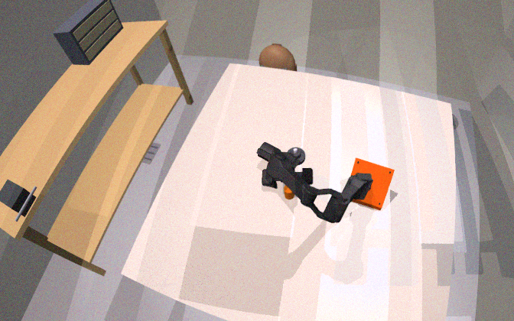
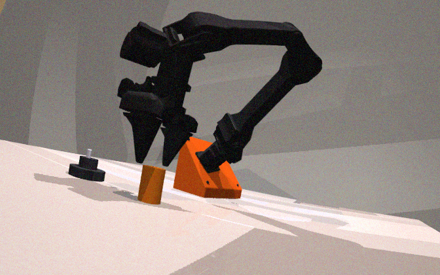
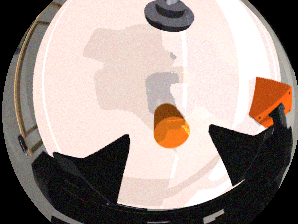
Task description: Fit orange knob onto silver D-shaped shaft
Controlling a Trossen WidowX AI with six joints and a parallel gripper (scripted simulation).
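Exterior view: the gripper is hovering with its fingers spread wide and nothing between them, its tips pointing down at the tabletop. Just below the tips, the orange knob is standing upright on the table, its long axis running roughly along the fingers' reach. In the wrist view the knob is showing between the two fingers but a little ahead of their tips, toward the pedestal's side. So the coming move is probably calling for a small shift that way and a descent, keeping the fingers astride it. Farther out, beyond the knob and well apart from it, the round pedestal is waiting, its silver shaft bare.
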